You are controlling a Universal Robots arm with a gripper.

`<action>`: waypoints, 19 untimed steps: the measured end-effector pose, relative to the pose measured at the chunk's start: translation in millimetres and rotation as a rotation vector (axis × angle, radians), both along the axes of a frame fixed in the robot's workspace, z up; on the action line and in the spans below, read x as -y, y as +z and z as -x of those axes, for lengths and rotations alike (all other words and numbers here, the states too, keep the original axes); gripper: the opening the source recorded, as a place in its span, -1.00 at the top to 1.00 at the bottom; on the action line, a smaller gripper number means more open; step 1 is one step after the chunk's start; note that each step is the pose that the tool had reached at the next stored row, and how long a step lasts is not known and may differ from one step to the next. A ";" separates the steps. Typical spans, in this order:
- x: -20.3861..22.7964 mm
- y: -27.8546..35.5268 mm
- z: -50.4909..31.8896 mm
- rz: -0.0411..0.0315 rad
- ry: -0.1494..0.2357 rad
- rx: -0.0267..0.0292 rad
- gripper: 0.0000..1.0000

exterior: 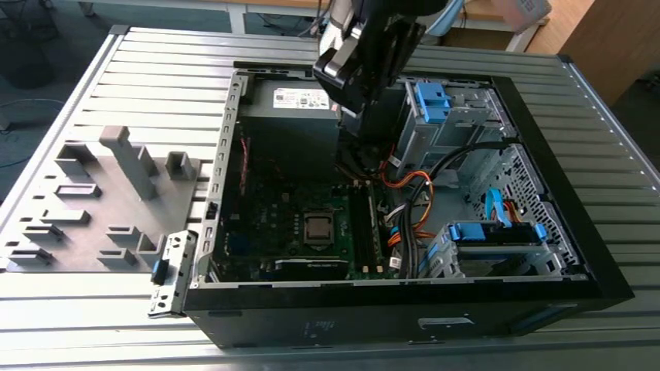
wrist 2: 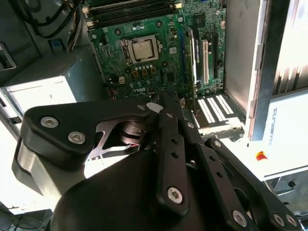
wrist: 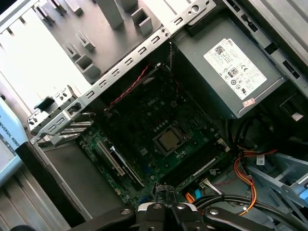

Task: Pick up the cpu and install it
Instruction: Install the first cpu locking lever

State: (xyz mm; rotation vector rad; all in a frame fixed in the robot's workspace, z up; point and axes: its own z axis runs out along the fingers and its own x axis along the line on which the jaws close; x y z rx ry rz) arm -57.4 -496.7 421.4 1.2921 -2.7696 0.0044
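The cpu [exterior: 318, 226] is a small silver-grey square lying flat in the socket in the middle of the green motherboard [exterior: 268, 232], inside the open computer case [exterior: 577, 255]. It appears in both wrist views [wrist 2: 143, 49] [wrist: 168, 139]. My gripper [exterior: 356, 158] hangs over the case, above and behind the socket, well clear of the board. Its black fingers [wrist 2: 166, 108] run together to a point, shut, with nothing visible between them. In the first wrist view the gripper [wrist: 164, 195] points at the board beside the memory slots [wrist: 202, 161].
A grey power supply [exterior: 294, 100] with a white label fills the case's back corner. Blue drive bays [exterior: 433, 100] [exterior: 495, 232] and orange cables [exterior: 407, 185] crowd the exterior view's right. A grey parts fixture [exterior: 103, 201] lies on the slatted table outside the case.
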 end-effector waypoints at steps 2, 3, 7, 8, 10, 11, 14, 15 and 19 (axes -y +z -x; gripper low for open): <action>0.0 -3.6 0.0 0.0000 0.000 0.0001 0.79; 0.0 -5.4 0.0 0.0001 0.000 0.0003 0.79; 0.0 -12.7 0.1 0.0001 0.000 0.0008 0.79; 0.0 -14.6 0.1 0.0000 0.000 0.0009 0.79; 0.0 -18.2 0.1 0.0000 0.000 0.0011 0.79; 0.0 -19.9 0.1 0.0001 0.000 0.0012 0.79; 0.0 -24.9 0.1 -0.0001 0.002 0.0027 0.79; 0.0 -26.1 0.1 -0.0001 0.005 0.0032 0.79; 0.0 -30.3 0.1 -0.0004 0.030 0.0058 0.79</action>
